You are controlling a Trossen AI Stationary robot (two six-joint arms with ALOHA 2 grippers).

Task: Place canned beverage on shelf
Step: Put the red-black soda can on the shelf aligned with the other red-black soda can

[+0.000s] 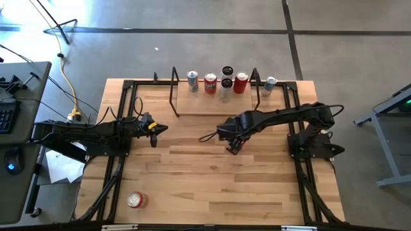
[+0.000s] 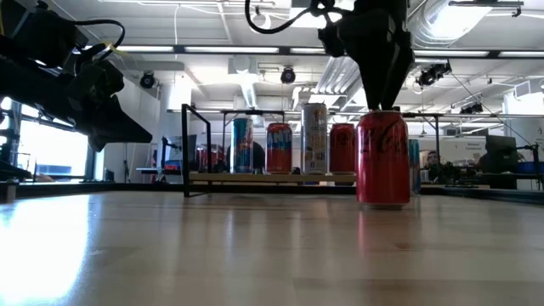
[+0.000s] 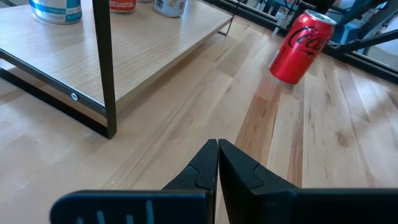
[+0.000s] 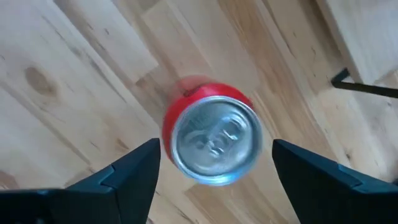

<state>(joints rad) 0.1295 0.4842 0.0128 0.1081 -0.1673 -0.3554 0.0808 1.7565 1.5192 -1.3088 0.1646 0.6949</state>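
Observation:
A red canned beverage [image 2: 383, 157] stands upright on its base on the table, in front of the shelf's right end; it also shows in the left wrist view [image 3: 301, 46]. My right gripper [image 4: 214, 155] hangs open right above it, pointing down, with one finger on either side of the can's silver top [image 4: 216, 140] and a gap to each. In the high view this gripper [image 1: 234, 144] hides the can. The shelf [image 1: 215, 102] stands at the table's far edge and carries several cans [image 2: 280, 146]. My left gripper [image 3: 217, 146] waits shut at the table's left [image 1: 160, 128].
Another red can [image 1: 135, 199] sits near the table's near left corner. One more can [image 1: 270, 85] stands just right of the shelf's right black rod frame [image 1: 255, 90]. Black frame rails [image 1: 305, 186] run along the table's left and right sides.

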